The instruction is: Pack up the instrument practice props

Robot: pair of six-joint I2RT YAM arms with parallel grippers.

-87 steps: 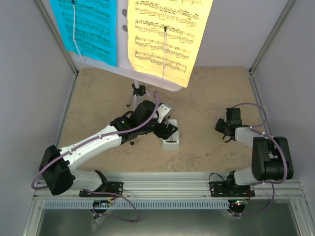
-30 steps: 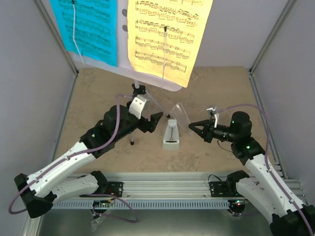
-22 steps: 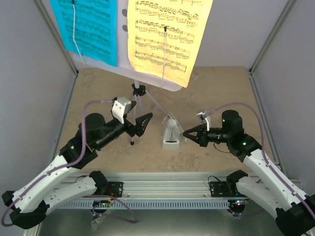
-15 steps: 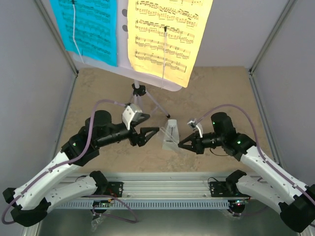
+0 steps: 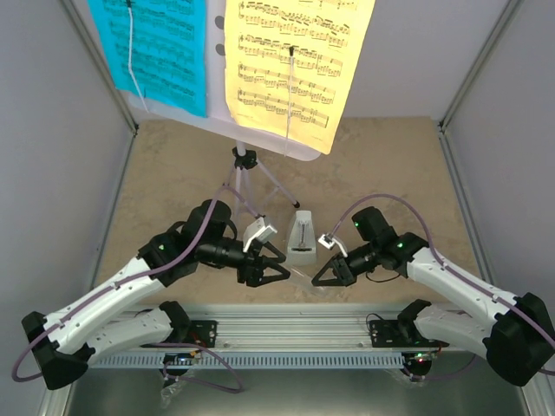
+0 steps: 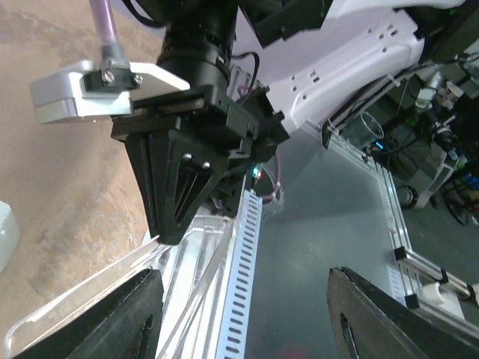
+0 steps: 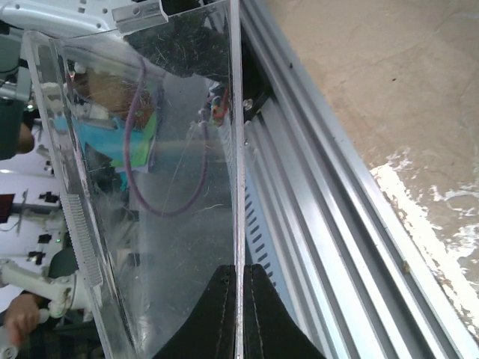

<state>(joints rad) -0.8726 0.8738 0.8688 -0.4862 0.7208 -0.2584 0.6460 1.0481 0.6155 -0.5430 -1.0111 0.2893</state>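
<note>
Tan speckled table [image 5: 390, 165]: grey metronome [image 5: 301, 236], stand tripod [image 5: 245, 159] on it.

Behind the metronome [image 5: 301, 236], the cyan sheet [image 5: 156, 48] and yellow sheet [image 5: 290, 61] ran off the top edge and covered most of the music stand [image 5: 245, 160]. The left arm [image 5: 165, 251] hid one tripod foot. The clear cover [image 7: 150, 187], on the metronome's near side, barely showed from above, and the right wrist view cropped it.

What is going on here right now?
The right gripper pinches a clear plastic piece between its fingers, low by the front rail. The left gripper faces it, fingers open and empty. The grey metronome stands on the table just behind them. The cyan sheet and yellow sheet sit on the stand.
</note>
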